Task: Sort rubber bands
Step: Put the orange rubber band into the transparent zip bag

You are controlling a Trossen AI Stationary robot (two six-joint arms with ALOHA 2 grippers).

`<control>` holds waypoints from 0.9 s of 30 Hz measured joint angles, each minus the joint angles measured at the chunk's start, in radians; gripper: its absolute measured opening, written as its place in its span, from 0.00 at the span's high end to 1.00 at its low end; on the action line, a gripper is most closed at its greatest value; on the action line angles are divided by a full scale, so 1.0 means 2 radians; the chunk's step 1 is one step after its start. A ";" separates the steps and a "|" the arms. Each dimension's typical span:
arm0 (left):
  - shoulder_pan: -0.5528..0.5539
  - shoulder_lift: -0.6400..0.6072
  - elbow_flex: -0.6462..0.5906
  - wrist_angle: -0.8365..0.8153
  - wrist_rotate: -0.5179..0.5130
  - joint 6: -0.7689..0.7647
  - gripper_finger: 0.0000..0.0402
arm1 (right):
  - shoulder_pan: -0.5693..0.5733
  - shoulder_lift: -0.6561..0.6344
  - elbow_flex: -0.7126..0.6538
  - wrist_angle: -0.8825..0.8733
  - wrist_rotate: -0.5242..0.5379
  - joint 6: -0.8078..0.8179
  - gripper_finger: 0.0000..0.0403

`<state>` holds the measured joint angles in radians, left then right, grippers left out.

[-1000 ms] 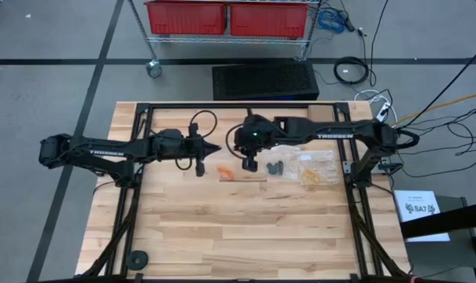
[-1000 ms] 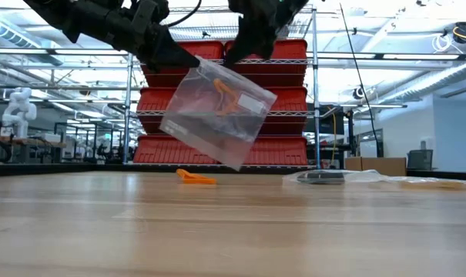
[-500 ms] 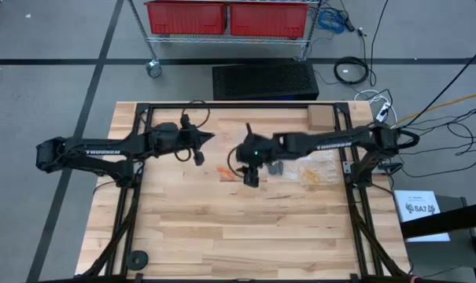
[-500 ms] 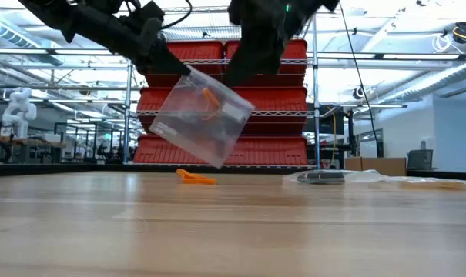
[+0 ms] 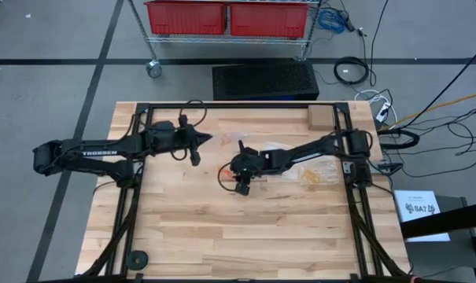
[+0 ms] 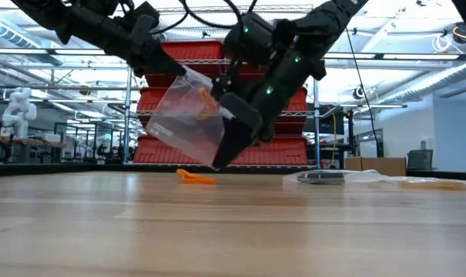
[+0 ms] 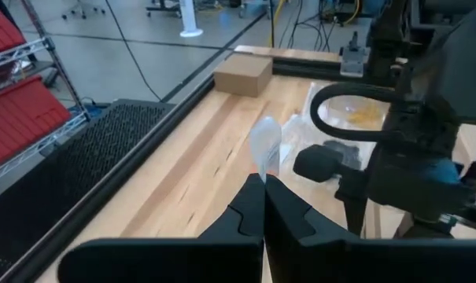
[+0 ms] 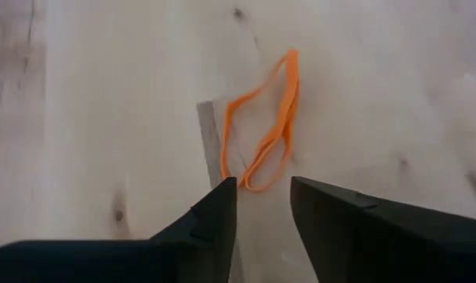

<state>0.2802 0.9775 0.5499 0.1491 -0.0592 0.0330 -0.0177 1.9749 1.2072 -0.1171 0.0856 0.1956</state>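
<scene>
While your left pincer pinches the clear bag aloft, your right pincer hangs open just above the orange bands, long axis running mostly left to right.

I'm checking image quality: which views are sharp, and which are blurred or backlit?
Right wrist view: orange bands sharp, fingers soft. Low view: both arms dark against bright ceiling lights, bag translucent. Left wrist view: near fingers blurred, box clear.
</scene>
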 joint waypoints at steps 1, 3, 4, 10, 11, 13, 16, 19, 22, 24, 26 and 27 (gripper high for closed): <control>0.000 0.000 0.000 -0.004 0.000 0.000 1.00 | -0.002 0.004 0.000 0.004 -0.002 0.008 0.72; 0.000 0.000 0.000 -0.007 0.001 0.000 1.00 | -0.004 0.012 0.000 0.009 -0.007 0.020 0.72; 0.000 0.000 0.000 -0.005 0.001 0.000 1.00 | -0.005 0.015 0.000 0.014 -0.006 0.024 0.72; 0.000 0.000 0.000 -0.006 0.001 0.000 1.00 | -0.012 0.037 0.002 0.024 -0.003 0.033 0.76; 0.000 0.000 0.000 -0.006 0.001 0.000 1.00 | -0.014 0.040 0.002 0.025 -0.004 0.035 0.78; 0.000 0.000 0.000 -0.008 0.001 0.000 1.00 | -0.016 0.044 0.002 0.028 -0.005 0.037 0.84; 0.000 0.000 0.000 -0.014 0.001 0.000 1.00 | -0.017 0.045 0.002 0.035 -0.003 0.035 0.94; 0.000 0.000 0.000 -0.016 0.001 0.000 1.00 | -0.017 0.040 0.002 0.035 -0.003 0.028 0.98; 0.000 0.000 0.000 -0.016 0.001 0.000 1.00 | -0.017 0.023 -0.001 0.010 -0.004 0.024 0.99; 0.000 0.000 0.000 -0.015 0.001 0.000 1.00 | -0.017 0.004 -0.001 0.003 -0.003 0.016 1.00; 0.000 0.000 0.000 -0.015 0.001 0.002 1.00 | -0.017 -0.018 0.000 -0.006 0.001 0.012 1.00; 0.000 0.000 0.000 -0.016 0.001 0.002 1.00 | -0.017 -0.028 0.000 -0.011 0.006 0.010 1.00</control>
<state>0.2802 0.9779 0.5495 0.1176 -0.0566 0.0361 -0.0509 1.9194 1.2076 -0.1387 0.0968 0.2157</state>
